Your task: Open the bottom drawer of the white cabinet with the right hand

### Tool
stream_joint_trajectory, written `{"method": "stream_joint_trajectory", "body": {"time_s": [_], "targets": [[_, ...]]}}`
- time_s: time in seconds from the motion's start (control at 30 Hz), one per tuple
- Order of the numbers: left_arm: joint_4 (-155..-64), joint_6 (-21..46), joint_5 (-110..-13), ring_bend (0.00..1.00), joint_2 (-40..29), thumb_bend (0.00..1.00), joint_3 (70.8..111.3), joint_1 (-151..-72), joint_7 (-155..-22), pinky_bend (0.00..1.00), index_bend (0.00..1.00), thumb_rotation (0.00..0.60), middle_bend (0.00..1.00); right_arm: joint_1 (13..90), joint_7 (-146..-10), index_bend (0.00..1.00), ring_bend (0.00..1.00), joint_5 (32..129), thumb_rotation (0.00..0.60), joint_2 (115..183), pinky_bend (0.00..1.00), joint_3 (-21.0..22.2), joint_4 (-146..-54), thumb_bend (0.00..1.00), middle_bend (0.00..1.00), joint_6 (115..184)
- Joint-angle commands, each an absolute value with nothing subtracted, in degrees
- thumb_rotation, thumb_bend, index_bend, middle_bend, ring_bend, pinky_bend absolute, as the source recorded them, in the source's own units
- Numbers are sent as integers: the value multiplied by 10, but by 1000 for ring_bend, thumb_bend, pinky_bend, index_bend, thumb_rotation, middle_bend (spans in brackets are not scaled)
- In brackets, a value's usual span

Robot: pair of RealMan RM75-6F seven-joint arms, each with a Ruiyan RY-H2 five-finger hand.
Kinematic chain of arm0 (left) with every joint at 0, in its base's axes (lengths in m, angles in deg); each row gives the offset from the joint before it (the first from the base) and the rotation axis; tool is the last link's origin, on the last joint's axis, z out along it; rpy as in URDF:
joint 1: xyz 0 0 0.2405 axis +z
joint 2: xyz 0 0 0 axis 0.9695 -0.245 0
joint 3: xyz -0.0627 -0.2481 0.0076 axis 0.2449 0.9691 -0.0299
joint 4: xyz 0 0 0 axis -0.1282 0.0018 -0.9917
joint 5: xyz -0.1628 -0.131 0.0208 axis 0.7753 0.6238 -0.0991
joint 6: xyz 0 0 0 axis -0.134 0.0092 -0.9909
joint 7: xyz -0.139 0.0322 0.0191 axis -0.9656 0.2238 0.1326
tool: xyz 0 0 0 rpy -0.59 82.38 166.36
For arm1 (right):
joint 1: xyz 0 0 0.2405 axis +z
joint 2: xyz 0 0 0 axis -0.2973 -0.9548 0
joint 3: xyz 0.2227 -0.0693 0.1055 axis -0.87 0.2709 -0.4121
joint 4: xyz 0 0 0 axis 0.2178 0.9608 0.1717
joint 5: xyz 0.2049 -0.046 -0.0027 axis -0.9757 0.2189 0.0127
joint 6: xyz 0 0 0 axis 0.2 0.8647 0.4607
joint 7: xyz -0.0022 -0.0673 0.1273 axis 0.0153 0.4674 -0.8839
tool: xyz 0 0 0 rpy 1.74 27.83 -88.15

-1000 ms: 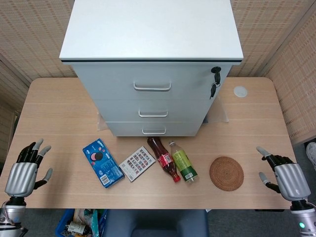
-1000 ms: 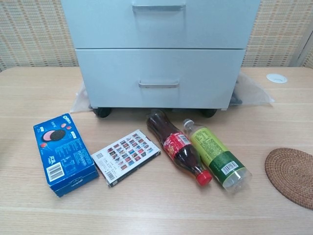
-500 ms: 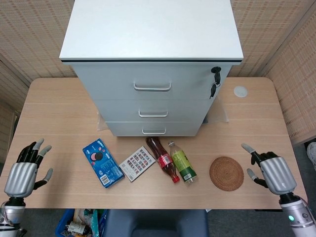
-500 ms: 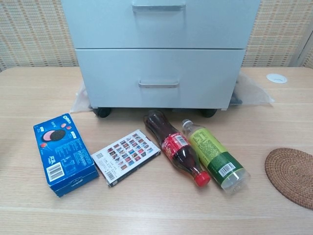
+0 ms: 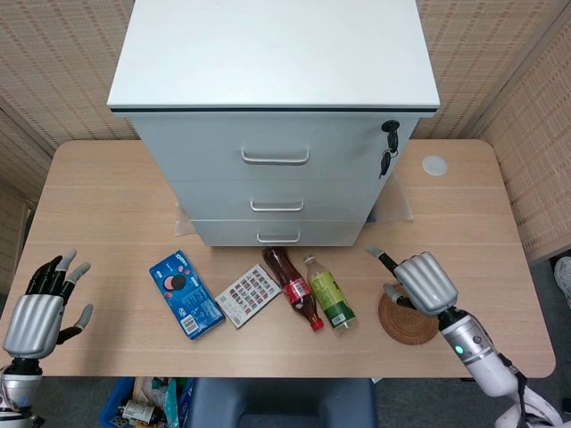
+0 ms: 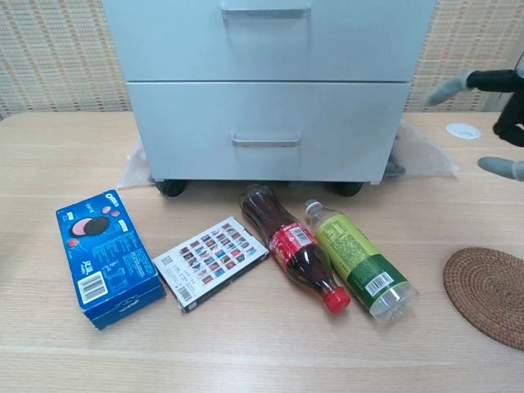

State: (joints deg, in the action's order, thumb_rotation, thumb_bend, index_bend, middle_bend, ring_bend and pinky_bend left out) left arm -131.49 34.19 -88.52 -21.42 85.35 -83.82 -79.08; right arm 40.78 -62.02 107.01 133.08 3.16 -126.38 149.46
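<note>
Bottom drawer of your white cabinet sits shut at the cabinet's foot in the head view, its small handle facing you. Your right robot hand hovers above the woven coaster, to the right of the drawer and apart from it, fingers half closed and holding nothing. Your left robot hand waits at the near left corner of the surface, fingers apart. Between them lie a blue cookie box, a card pack, a cola bottle and a green-labelled bottle. Woven matting lines the walls.

From the chest view, the drawer fills the upper middle. Only your right robot hand's fingers show, at the right edge, level with the drawer and well clear of its handle. The two bottles lie side by side just before the cabinet's wheels.
</note>
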Motion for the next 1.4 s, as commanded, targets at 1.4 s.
{"method": "stream_joint_trajectory", "body": {"time_s": [1.4], "targets": [[-1277, 337, -887, 39, -205, 356, 848, -833, -829, 105, 158, 600, 35, 624, -355, 147, 980, 762, 600, 1502, 856, -9, -1233, 476, 917, 1395]]}}
